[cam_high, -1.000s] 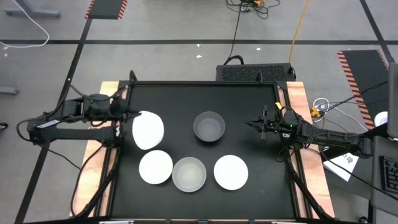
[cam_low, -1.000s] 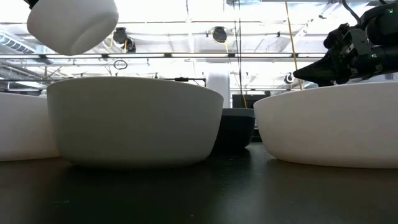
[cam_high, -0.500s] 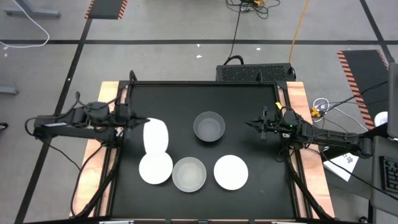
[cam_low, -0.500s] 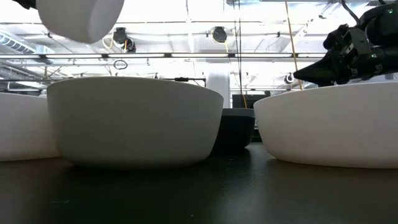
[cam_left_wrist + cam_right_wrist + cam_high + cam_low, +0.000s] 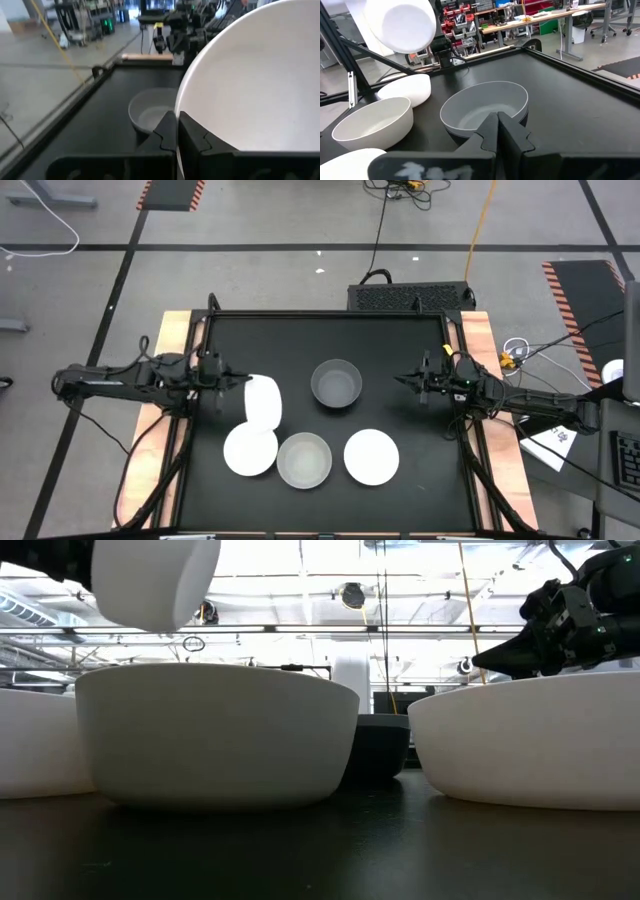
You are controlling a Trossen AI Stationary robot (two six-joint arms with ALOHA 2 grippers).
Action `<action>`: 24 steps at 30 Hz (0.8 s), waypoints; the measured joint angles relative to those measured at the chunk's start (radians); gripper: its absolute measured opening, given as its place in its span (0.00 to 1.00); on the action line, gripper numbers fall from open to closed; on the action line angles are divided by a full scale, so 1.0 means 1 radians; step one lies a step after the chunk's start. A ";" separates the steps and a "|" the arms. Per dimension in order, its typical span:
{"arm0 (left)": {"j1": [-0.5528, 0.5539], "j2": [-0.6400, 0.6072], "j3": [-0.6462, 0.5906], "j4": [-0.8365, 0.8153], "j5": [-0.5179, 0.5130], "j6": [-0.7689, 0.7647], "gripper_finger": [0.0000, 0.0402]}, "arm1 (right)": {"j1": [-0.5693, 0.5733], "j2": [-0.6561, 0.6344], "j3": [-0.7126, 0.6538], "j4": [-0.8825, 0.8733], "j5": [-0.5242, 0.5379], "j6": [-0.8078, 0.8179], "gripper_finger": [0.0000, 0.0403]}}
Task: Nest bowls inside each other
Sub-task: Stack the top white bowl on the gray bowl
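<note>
Left claw [image 5: 240, 383]: clamped on the rim of a white bowl [image 5: 263, 401], tipped on its side, airborne over the counter [image 5: 400, 360].
Key relation: held bowl hung just above and behind the left white bowl [image 5: 250, 450]; the drop looked to be toward the front and then down, once levelled.
Neighbours: light grey bowl [image 5: 304, 459] beside it, another white bowl [image 5: 371, 456] further right, dark grey bowl [image 5: 336, 383] behind.
Right claw [image 5: 421, 383]: parked at the counter's right edge, shut, empty.
Nearer arm: left.
</note>
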 joint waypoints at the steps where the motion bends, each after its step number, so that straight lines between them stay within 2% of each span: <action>1: 0.000 0.000 -0.009 0.028 0.000 0.016 0.00 | 0.000 0.000 0.000 0.002 0.000 0.000 0.00; 6: 0.000 0.000 -0.031 0.126 0.002 0.067 0.00 | 0.000 0.000 0.000 0.009 0.000 0.000 0.00; 24: 0.066 0.000 -0.057 0.110 -0.008 0.100 0.00 | 0.000 0.000 0.000 0.015 0.000 0.011 0.00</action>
